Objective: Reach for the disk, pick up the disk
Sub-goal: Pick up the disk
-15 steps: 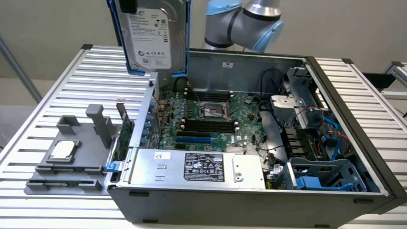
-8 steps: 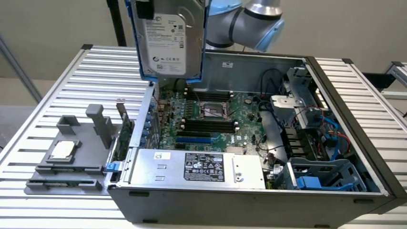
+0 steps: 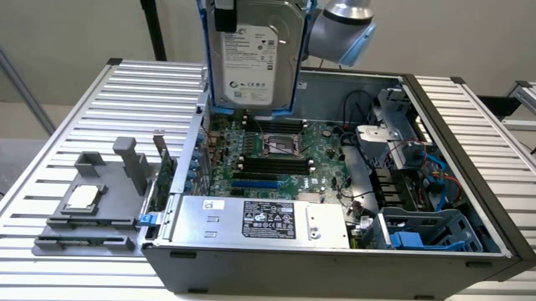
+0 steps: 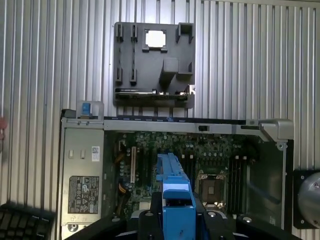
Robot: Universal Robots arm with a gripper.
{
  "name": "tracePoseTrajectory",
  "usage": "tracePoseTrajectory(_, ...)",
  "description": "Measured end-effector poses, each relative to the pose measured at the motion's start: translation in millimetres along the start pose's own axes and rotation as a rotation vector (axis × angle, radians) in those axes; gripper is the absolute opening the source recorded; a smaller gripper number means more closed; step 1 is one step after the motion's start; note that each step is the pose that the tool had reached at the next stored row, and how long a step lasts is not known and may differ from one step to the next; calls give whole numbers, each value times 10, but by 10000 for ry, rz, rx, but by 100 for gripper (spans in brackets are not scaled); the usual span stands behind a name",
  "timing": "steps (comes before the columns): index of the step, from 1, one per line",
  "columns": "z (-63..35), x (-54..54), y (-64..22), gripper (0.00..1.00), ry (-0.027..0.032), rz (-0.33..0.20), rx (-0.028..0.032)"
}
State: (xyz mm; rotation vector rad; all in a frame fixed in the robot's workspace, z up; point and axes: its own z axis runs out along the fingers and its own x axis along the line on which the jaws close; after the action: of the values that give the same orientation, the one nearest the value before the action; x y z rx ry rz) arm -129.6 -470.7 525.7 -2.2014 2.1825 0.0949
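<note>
Above case: I see the blue-framed silver disk (image 3: 255,56) hanging well clear over the green motherboard (image 3: 277,147).
Obstacles: silver power-supply box (image 3: 260,219), blue drive cage (image 3: 427,229).
Open room: ribbed metal counter (image 3: 147,88).

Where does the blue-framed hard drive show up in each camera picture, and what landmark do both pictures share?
Exterior view: the disk hangs upright at top centre, label facing the camera, raised above the open computer case.
Wrist view: the disk appears edge-on as a blue strip at bottom centre, above the motherboard.
Shared landmark: the grey tray with the small square chip, lying beside the case.
</note>
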Motion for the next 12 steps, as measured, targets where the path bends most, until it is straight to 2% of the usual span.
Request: tracePoseTrajectory(12, -8, 168, -545, 33, 0, 0, 0)
